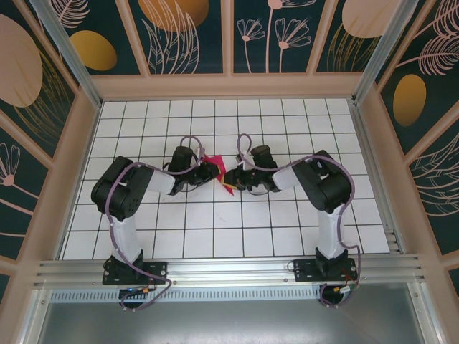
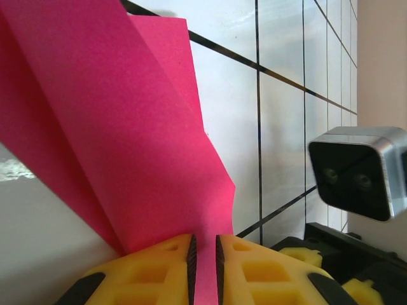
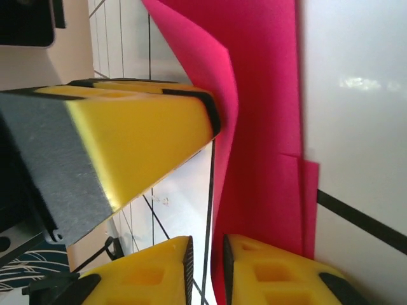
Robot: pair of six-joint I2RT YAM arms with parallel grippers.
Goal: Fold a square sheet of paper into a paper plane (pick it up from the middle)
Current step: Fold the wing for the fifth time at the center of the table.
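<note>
The square sheet of paper (image 1: 219, 172), magenta-pink and partly folded, stands up off the white tiled table (image 1: 215, 236) between my two grippers. My left gripper (image 1: 209, 171) comes in from the left. In the left wrist view the paper (image 2: 127, 127) rises as creased flaps out of the left gripper (image 2: 203, 270), whose jaws are shut on its lower edge. My right gripper (image 1: 238, 179) faces it from the right. In the right wrist view the right gripper (image 3: 206, 273) is narrowly open; the paper (image 3: 261, 114) lies along its right-hand pad (image 3: 226, 267), with table showing through the gap.
The left gripper's yellow finger (image 3: 140, 133) crosses the right wrist view close above the right fingers. The right arm's wrist camera (image 2: 359, 181) hangs close at the right of the left wrist view. Wooden walls (image 1: 229, 86) ring the table, and a metal rail (image 1: 229, 269) runs along its near edge.
</note>
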